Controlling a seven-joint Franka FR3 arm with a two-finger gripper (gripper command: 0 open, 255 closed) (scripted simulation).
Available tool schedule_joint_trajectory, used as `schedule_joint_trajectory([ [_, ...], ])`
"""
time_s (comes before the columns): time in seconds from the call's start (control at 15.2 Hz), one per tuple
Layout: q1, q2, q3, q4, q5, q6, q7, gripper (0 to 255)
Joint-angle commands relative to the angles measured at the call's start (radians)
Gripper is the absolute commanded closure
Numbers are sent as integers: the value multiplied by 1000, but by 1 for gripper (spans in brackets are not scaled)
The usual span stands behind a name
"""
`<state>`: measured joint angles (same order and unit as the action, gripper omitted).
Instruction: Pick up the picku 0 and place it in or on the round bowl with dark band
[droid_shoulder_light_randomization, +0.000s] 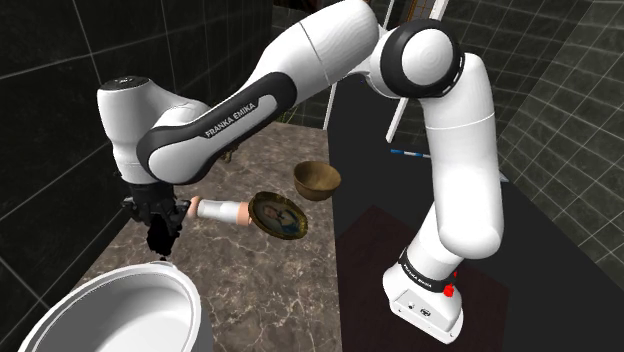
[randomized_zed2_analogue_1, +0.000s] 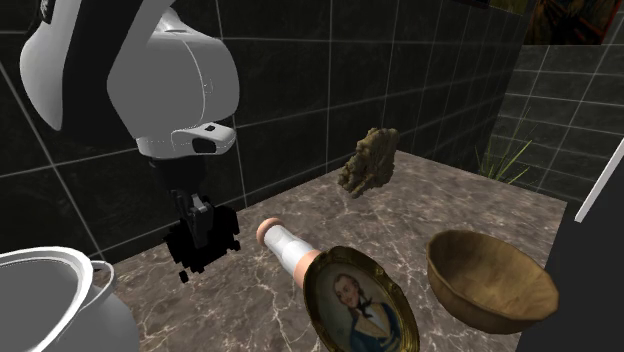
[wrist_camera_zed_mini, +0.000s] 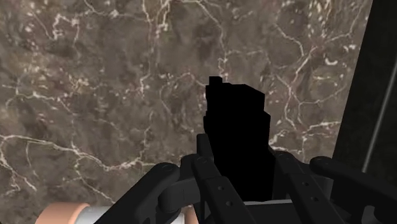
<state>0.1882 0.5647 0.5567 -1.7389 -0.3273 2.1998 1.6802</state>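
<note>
A small black blocky object (randomized_zed2_analogue_1: 201, 247) hangs just above the brown marble counter (randomized_zed2_analogue_1: 440, 190), with my gripper (randomized_zed2_analogue_1: 197, 224) shut on it. In the wrist view the black object (wrist_camera_zed_mini: 235, 133) sticks out between the two fingers, over bare marble. From the shoulder view the gripper (droid_shoulder_light_randomization: 158, 226) is at the counter's left, near the dark tiled wall. The round brown bowl (droid_shoulder_light_randomization: 317, 180) stands apart at the counter's far right edge; the second exterior view has this bowl (randomized_zed2_analogue_1: 490, 278) at its lower right.
An oval portrait and a white, pink-tipped cylinder lie between gripper and bowl. A big white pot (droid_shoulder_light_randomization: 115, 312) stands beside the gripper. A brown lumpy figure (randomized_zed2_analogue_1: 368, 160) sits by the back wall. Right of the bowl the counter drops away.
</note>
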Motion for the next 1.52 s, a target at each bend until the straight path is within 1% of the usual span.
schedule_joint_trajectory([
  [0.0,-3,-15,7,6,10,-20,-4,255],
  [0.73,-21,-87,38,55,58,-132,-31,255],
  [1.45,-29,-140,58,133,95,-254,-53,255],
])
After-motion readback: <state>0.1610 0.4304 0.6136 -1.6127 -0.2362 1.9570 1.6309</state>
